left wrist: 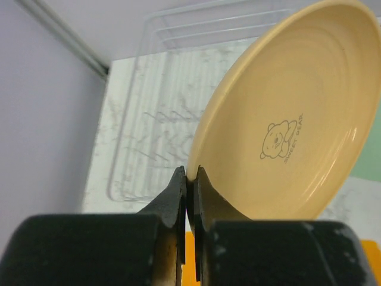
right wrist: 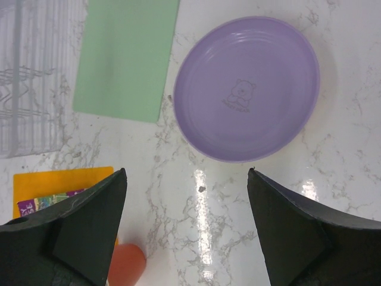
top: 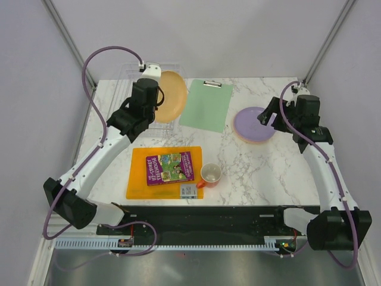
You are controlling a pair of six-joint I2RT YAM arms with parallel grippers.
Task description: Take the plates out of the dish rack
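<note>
My left gripper (top: 159, 100) (left wrist: 190, 173) is shut on the rim of a yellow-orange plate (top: 172, 96) (left wrist: 286, 125). The plate is tilted on edge in the air over the right side of the clear dish rack (top: 128, 77) (left wrist: 155, 131), and no plates show in the rack's slots. A lilac plate (top: 255, 124) (right wrist: 245, 86) lies flat on the table at the right, with a pinkish rim showing under its near edge. Just on its near side, my right gripper (top: 271, 117) (right wrist: 186, 171) hangs open with nothing between its fingers.
A green clipboard (top: 206, 105) (right wrist: 125, 56) lies between the rack and the lilac plate. Nearer the arms is an orange cutting board (top: 140, 179) carrying a purple book (top: 170, 167). A small orange cup (top: 211, 174) (right wrist: 126, 265) and a small card (top: 189, 190) sit by it.
</note>
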